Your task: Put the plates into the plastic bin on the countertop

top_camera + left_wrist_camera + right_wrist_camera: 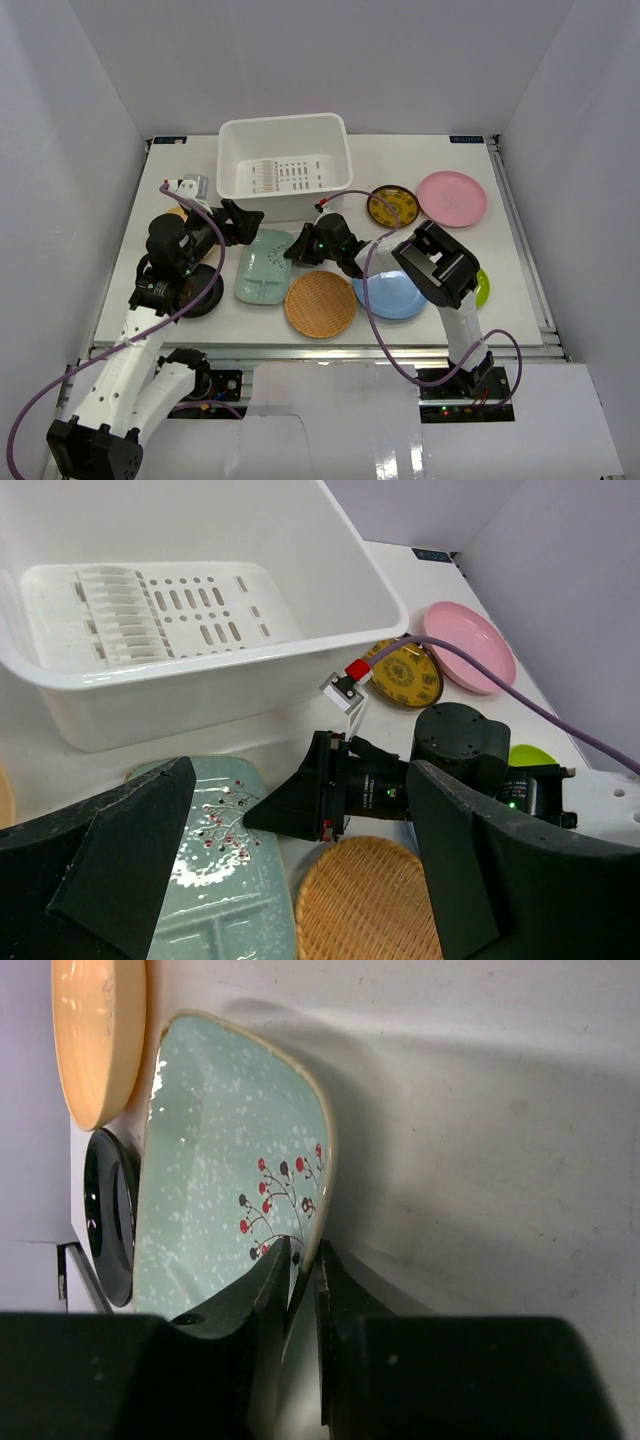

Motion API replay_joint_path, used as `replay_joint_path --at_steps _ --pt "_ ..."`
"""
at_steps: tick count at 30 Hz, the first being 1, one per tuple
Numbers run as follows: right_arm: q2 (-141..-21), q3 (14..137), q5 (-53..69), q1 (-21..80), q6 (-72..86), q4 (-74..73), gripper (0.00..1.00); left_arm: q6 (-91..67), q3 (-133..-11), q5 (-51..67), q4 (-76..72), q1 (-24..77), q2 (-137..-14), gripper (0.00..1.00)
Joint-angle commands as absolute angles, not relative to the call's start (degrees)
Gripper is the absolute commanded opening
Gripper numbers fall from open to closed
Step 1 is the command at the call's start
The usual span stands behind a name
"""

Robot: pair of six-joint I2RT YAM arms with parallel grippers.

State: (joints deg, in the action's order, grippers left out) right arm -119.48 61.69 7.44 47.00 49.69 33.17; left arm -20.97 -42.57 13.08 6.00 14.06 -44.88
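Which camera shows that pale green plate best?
The top external view: the pale green plate shows almost whole. The right wrist view skews it, rim in the right gripper; the left wrist view, only part of it.

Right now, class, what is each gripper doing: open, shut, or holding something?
Left gripper: open, holding nothing.
Right gripper: shut on the rim of the pale green plate.

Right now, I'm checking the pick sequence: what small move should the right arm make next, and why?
Probably lift the pale green plate slightly off the countertop: the right gripper pinches its rim, and the plastic bin stands just beyond.
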Motion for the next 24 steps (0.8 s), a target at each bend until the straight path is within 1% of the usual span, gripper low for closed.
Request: replay_joint_path --at_steps 1,2,3,5,11,15,16,20,24 --pt "-119.01 60.56 7.65 47.46 51.85 35.42 0.17 -20.74 -42.36 13.18 5.98 14.24 -44.03 0.98" --pt "-117.96 59.69 8.17 47.55 52.55 36.81 0.13 -20.22 -42.54 13.10 6.15 14.15 -43.77 0.98" --pt "-117.34 59.16 8.78 47.46 53.08 37.96 0.10 -20.04 -42.80 12.75 6.24 14.06 -43.42 0.98" --pt "-115.14 58.36 10.10 47.46 54.39 40.50 0.08 -19.95 -43.76 11.26 6.33 13.89 -42.54 0.98" --pt "-107.50 55.29 13.10 47.99 56.34 47.72 0.08 -19.95 -46.84 10.55 7.12 13.80 -41.75 0.98" --pt "-100.91 53.61 12.22 48.16 52.32 48.96 0.08 -19.86 -47.81 7.92 9.93 13.80 -40.70 0.98" --pt "-98.29 54.05 11.43 47.99 51.08 48.17 0.08 -20.30 -47.38 6.78 10.02 13.89 -40.17 0.98" --pt "-94.75 58.86 9.84 47.20 45.18 43.78 0.08 -20.30 -48.34 5.10 13.08 13.89 -40.25 0.98" --pt "-92.90 62.31 9.67 42.47 44.91 43.07 0.08 -20.92 -48.51 2.90 15.29 13.89 -38.76 0.98"
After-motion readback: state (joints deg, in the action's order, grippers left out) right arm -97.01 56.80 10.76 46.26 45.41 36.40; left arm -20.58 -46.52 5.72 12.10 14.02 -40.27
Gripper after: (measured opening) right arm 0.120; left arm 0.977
